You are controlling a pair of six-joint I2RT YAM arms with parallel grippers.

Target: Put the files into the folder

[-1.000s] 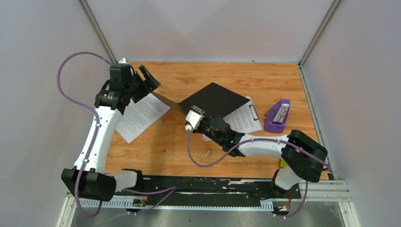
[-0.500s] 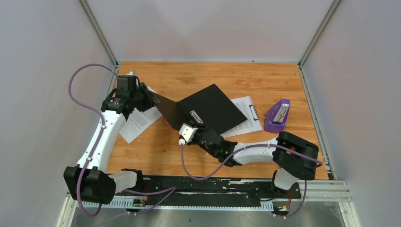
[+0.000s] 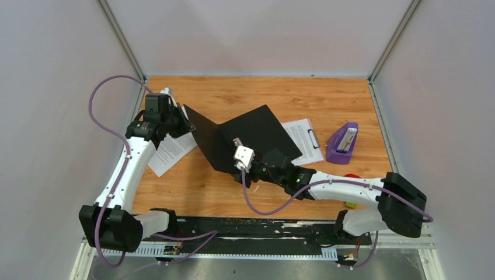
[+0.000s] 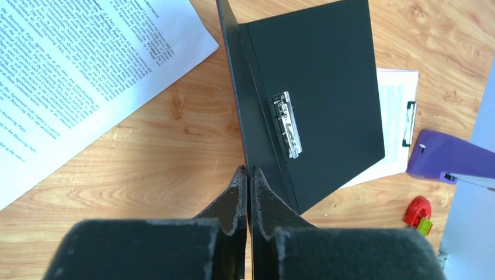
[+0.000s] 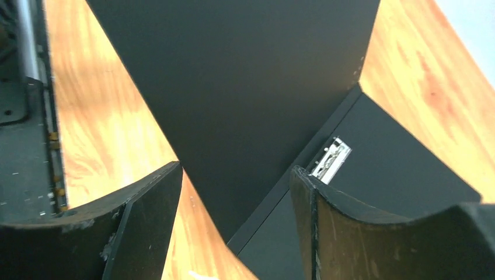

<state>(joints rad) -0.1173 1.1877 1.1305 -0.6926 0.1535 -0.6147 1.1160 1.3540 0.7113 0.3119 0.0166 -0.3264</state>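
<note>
Left tool (image 4: 248, 175) around folder (image 4: 321, 87) cover's left edge

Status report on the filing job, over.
Left hand shut on raised cover of the folder. Right hand open, empty, at its near edge. Printed sheet outside on the table, left of it. No paper inside yet.
</note>
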